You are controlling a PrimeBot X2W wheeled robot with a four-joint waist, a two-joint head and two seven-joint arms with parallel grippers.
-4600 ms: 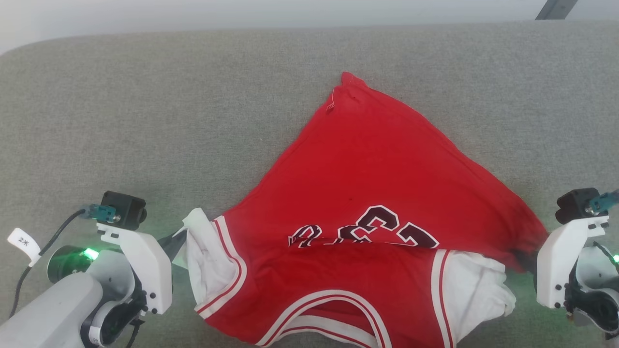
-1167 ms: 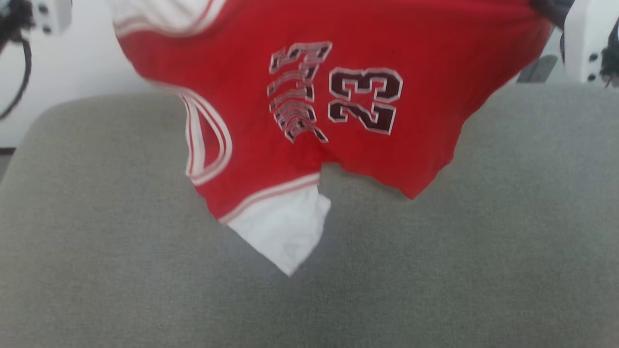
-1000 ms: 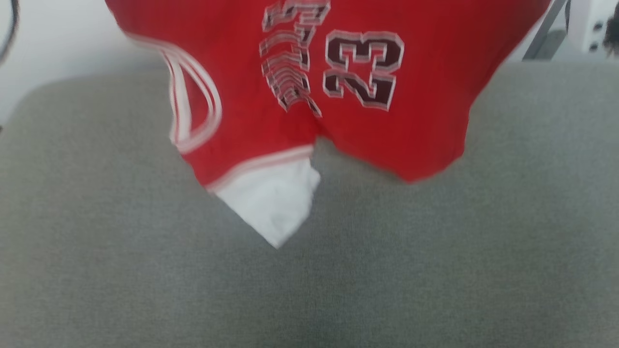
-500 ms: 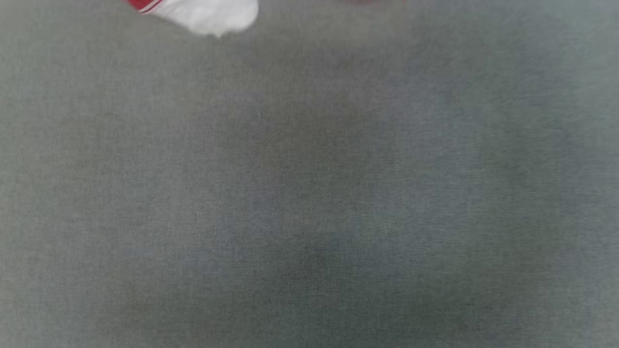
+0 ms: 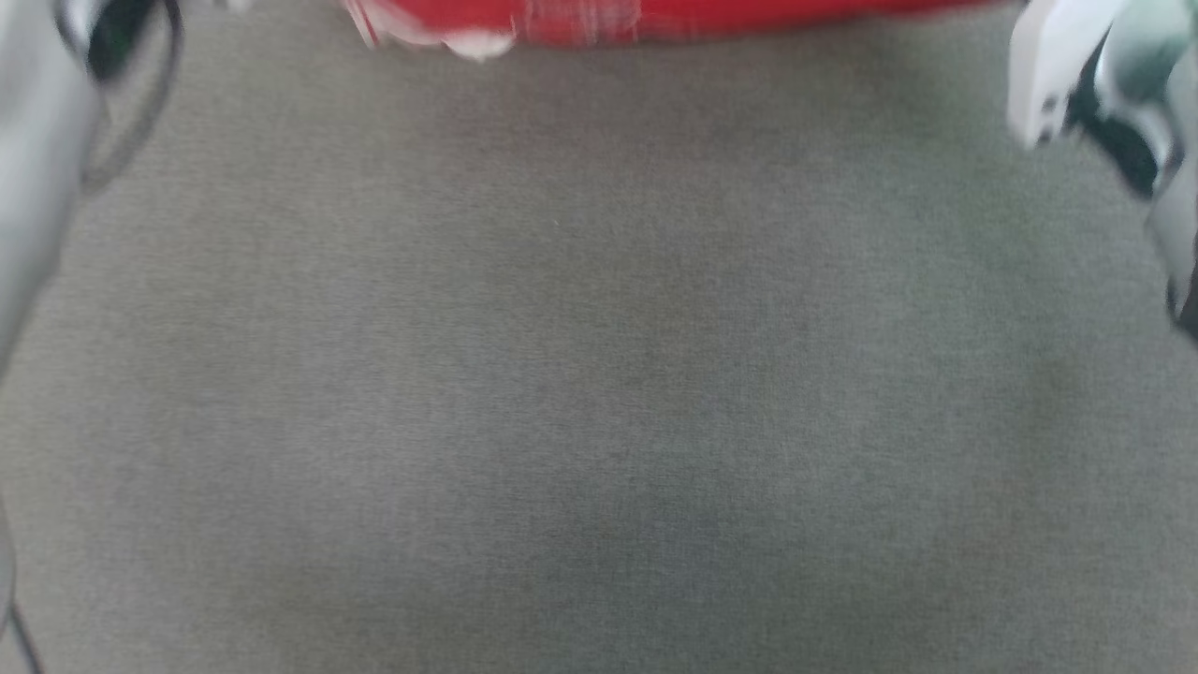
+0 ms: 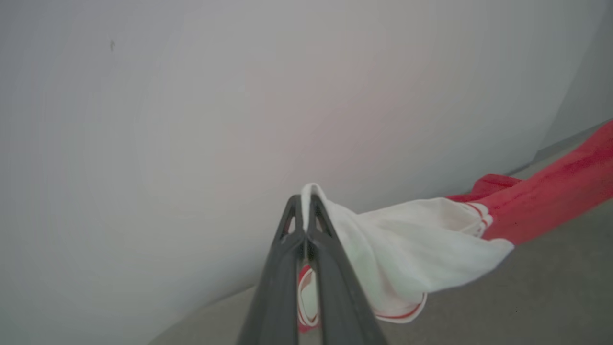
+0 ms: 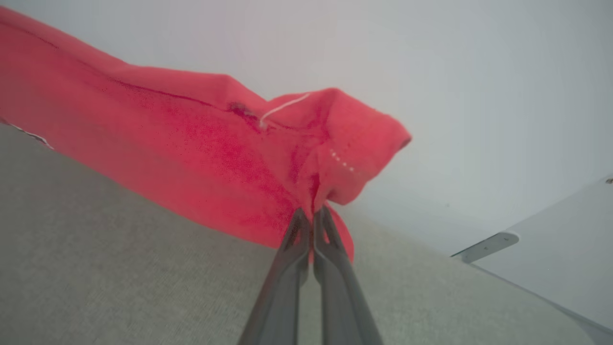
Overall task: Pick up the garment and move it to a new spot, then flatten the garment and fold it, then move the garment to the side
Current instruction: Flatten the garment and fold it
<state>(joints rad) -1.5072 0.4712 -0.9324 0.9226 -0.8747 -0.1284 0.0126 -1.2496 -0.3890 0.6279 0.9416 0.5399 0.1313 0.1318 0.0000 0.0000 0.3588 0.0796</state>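
The garment (image 6: pixel 550 196), a red jersey with white sleeves, hangs stretched between my two grippers above the grey cushioned surface (image 5: pixel 599 374). My left gripper (image 6: pixel 304 200) is shut on a white sleeve (image 6: pixel 407 249). My right gripper (image 7: pixel 311 212) is shut on a bunched red corner of the garment (image 7: pixel 191 158), where a loose white thread shows. In the blurred head view the garment (image 5: pixel 674 19) is a red strip along the top edge, with my left arm (image 5: pixel 37 122) at the upper left and my right wrist (image 5: pixel 1086 84) at the upper right.
The grey fabric surface (image 7: pixel 119 278) spreads wide below the garment. A pale wall (image 6: pixel 191 120) stands behind it. A light grey panel with a metal bracket (image 7: pixel 550 239) lies beyond the surface's edge on the right of the right wrist view.
The head camera has swung down onto the grey surface. The hanging garment with its numerals has slid up to a strip at the top edge. Both arms now show in the upper corners.
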